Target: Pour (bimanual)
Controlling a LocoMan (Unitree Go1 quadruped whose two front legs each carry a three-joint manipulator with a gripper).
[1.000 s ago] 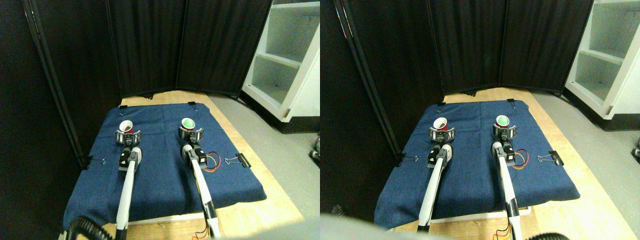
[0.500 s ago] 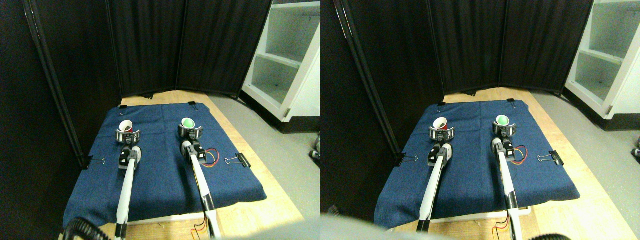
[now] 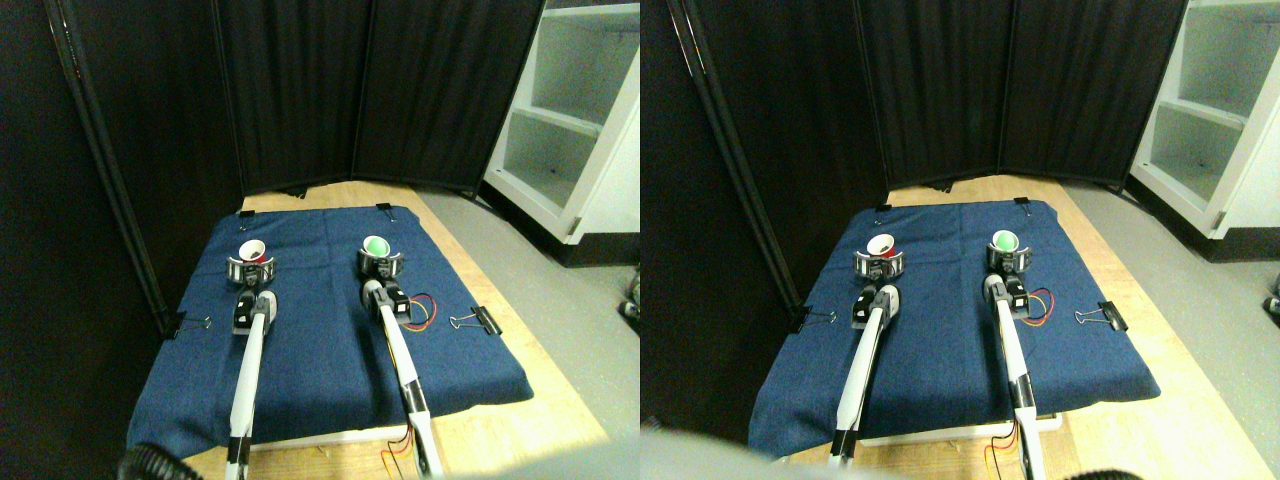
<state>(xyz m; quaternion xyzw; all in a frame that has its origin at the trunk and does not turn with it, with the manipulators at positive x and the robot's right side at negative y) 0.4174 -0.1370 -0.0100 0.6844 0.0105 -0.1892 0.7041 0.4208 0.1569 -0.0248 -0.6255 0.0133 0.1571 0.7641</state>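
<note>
A pale wooden counter (image 3: 500,425) stands in a corner closed off by black folding screens (image 3: 370,90), with grey floor (image 3: 560,290) to its right and a white shelf unit (image 3: 585,110) beyond that. A dark blue cloth (image 3: 320,350) covers most of the counter, pinned at its edges by black binder clips (image 3: 478,320), one on the right edge, one on the left, two small ones at the far corners.

Toward the far left of the cloth stands a red cup (image 3: 251,252) with a white inside; toward the far middle stands a second cup (image 3: 376,248) showing green inside. The left pincer (image 3: 249,268) wraps the red cup and the right pincer (image 3: 380,264) wraps the green-filled one, both open and not yet grasping. The two cups are well apart.

Loose red and yellow wires (image 3: 422,312) curl on the cloth just right of the right arm. The cloth looks woven and matte, a little rumpled at the near edge.
</note>
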